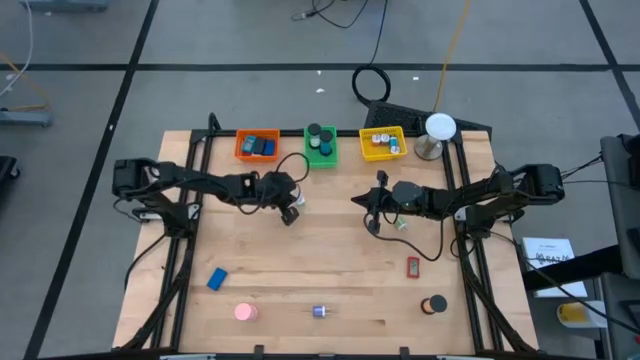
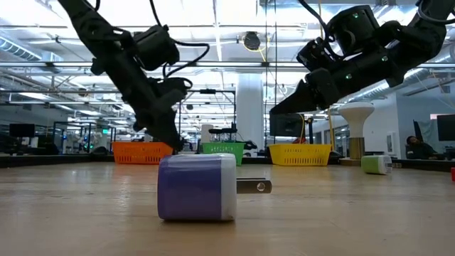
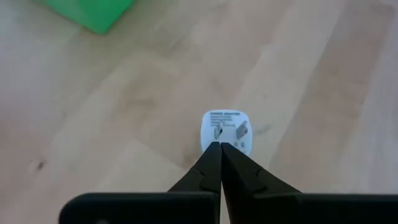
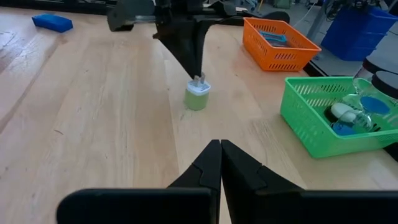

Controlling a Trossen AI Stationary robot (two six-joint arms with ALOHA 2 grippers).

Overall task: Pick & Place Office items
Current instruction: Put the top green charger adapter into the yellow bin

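A small charger with a white top and green body stands upright on the table (image 4: 198, 98), two metal prongs pointing up; it also shows in the left wrist view (image 3: 227, 127) and the high view (image 1: 298, 203). My left gripper (image 3: 221, 144) hangs over it near the table's middle (image 1: 290, 212), shut near the prongs. My right gripper (image 4: 221, 142) is shut on nothing and hovers above bare wood right of centre (image 1: 373, 224). Other office items lie near the front edge: a purple charger (image 2: 197, 186), a blue block (image 1: 217, 279), a pink round piece (image 1: 245, 312), a red block (image 1: 413, 267). My left gripper has its shut fingertips (image 4: 198, 70) near the charger's prongs (image 3: 217, 133), coming from above and pointing down. It holds neither prong. The charger stands upright with its base on the table.
Three bins line the far edge: orange (image 1: 258, 145), green (image 1: 321, 146) and yellow (image 1: 383, 143), each holding items. A white-domed metal stand (image 1: 438, 130) is at the far right corner. A green and white piece (image 1: 400, 222) lies by my right arm; a black round piece (image 1: 434, 305) lies front right.
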